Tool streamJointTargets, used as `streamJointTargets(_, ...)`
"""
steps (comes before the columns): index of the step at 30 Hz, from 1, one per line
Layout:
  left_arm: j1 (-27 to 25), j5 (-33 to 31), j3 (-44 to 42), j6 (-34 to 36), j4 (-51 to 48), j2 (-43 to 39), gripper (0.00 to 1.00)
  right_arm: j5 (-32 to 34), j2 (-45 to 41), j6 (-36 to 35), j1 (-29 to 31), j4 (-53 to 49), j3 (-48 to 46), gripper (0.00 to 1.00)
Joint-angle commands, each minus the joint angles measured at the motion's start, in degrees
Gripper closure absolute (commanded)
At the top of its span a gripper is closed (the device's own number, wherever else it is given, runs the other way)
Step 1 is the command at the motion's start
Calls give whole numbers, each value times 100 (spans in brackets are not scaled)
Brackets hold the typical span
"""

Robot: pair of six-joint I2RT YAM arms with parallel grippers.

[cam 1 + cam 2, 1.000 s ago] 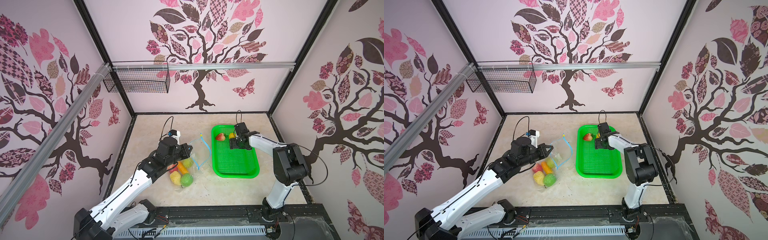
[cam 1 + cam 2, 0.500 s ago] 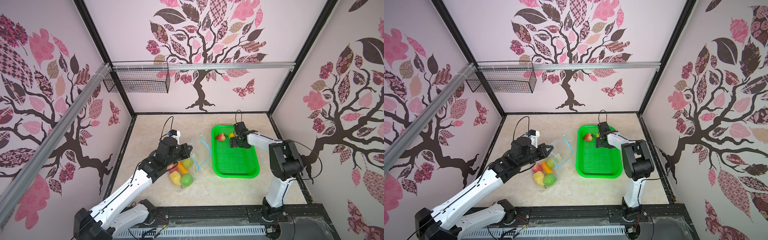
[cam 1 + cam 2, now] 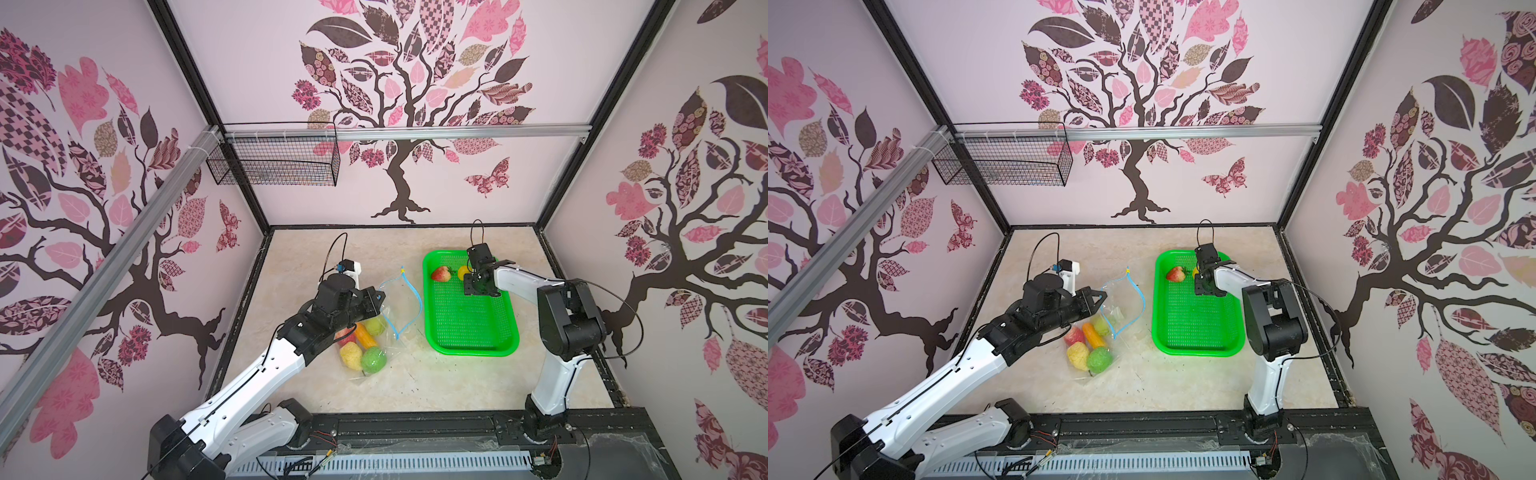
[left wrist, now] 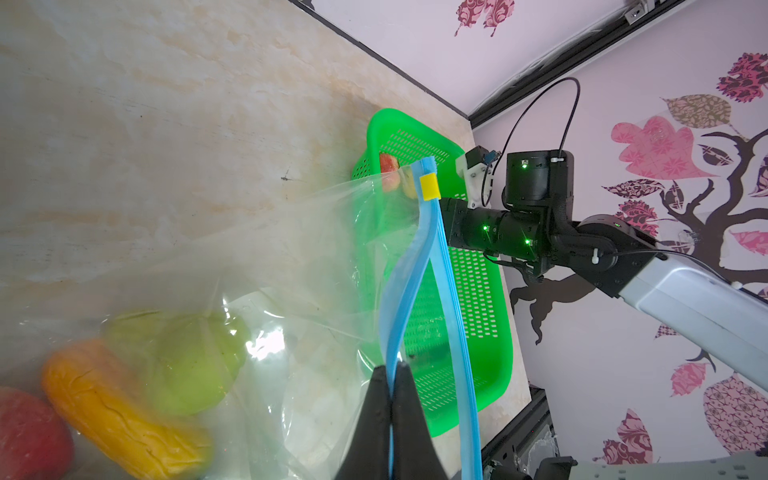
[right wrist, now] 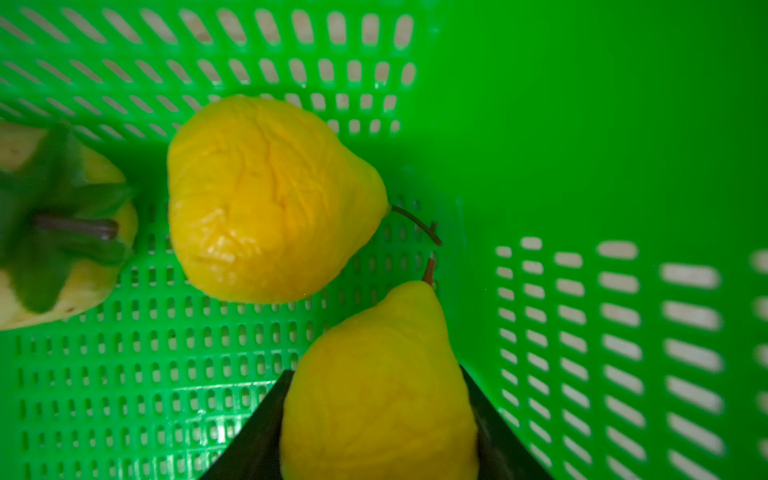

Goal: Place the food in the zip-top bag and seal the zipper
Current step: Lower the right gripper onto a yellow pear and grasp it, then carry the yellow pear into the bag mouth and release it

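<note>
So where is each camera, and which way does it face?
Both top views: high above the robot's base, looking down at the table; left arm, right arm show.
Left wrist: along the left gripper pinching the zipper, toward the basket.
Right wrist: down into the basket, right gripper clasping a yellow pear.
Shared: the basket.

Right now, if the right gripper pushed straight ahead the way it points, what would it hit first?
The yellow pear sitting between its fingers. Beyond that, probably the green basket's corner wall, though depth is hard to judge.
</note>
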Motion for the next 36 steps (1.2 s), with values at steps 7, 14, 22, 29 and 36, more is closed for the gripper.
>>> streamJointTargets(7, 37, 12, -71, 17, 75, 77, 100, -608, -1305, 72, -49, -207, -364, 48)
streamJointTargets(14, 37, 11, -106, 7, 132, 89, 100, -1615, -2358, 246, -10, -395, -674, 48)
streamJointTargets(22, 39, 88, -111, 5, 185, 131, 100, -2820, -3457, 443, 745, -171, -679, 49)
streamJointTargets(29, 38, 169, -87, 32, 180, 182, 100, -3533, -3716, 820, 1470, 382, -467, 50)
streamJointTargets(36, 31, 165, -77, 25, 120, 142, 100, -3537, -3403, 707, 2260, 547, -228, 50)
